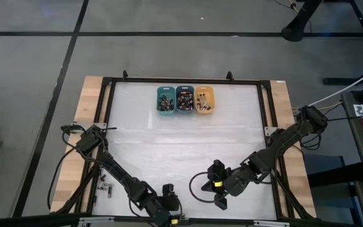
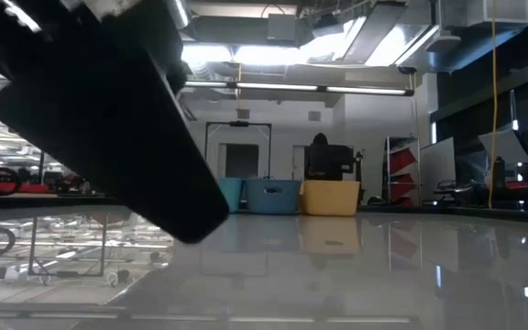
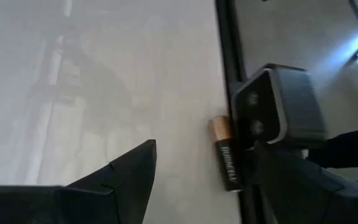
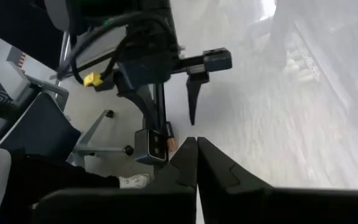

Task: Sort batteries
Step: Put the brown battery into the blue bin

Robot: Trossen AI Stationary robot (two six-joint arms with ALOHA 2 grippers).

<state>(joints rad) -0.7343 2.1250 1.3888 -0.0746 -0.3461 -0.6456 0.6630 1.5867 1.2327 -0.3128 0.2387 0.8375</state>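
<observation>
Left gripper (image 3: 201,180) sits low at the table's (image 1: 188,139) near edge, fingers spread, a battery (image 3: 225,152) lying between them beside the black frame (image 3: 229,56), not gripped. Right gripper (image 4: 196,163) hovers nearby, clenched empty. More batteries fill three bins (image 1: 185,99) at the far edge.

White table (image 1: 188,135) w/ 3 bins (image 1: 185,99) at far edge, battery (image 3: 227,160) near edge.
</observation>
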